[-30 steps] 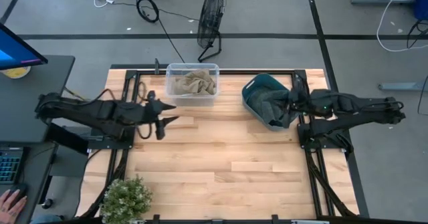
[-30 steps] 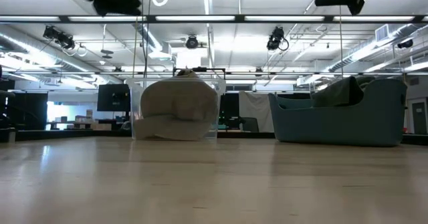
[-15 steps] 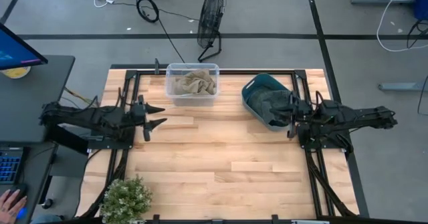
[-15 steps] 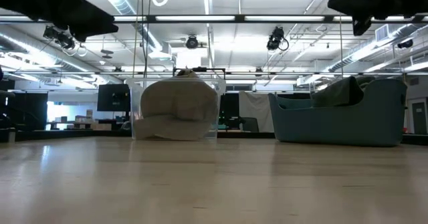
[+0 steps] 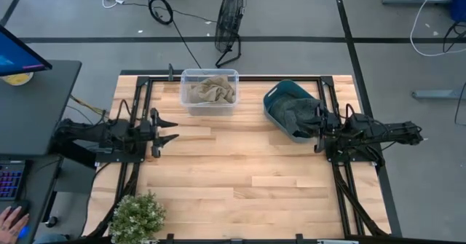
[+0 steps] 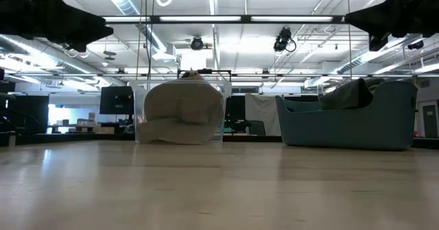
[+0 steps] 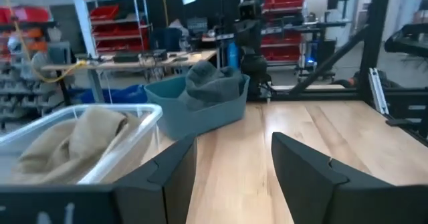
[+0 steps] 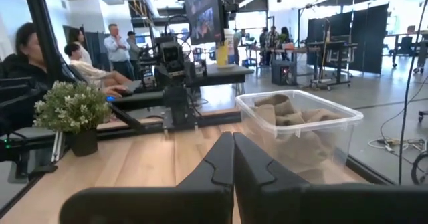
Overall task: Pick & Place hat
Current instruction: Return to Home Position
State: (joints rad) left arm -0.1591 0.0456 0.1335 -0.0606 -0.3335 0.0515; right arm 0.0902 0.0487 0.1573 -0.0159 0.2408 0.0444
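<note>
Since no cap lies loose on table [image 5: 240, 178], sorting looks done: brown cap [image 5: 210, 91] in transparent bin [image 5: 209, 72] at 12 o'clock, dark cap fabric [image 5: 295, 113] in blue bin [image 5: 273, 102] at 1 o'clock, count unclear. Claws: left gripper [image 5: 173, 128] at 9 o'clock edge, fingers spread, empty; right gripper [image 5: 318, 119] at 3 o'clock, just beside blue bin, fingers pressed together, nothing between. Remaining, my read: park both arms home.

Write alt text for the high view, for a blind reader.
Seen from above, a wooden table carries a transparent bin with a brown cap and, to its right, a blue bin with dark caps. The left gripper is open at the left edge; the right gripper is shut beside the blue bin. A potted plant stands at one corner.
</note>
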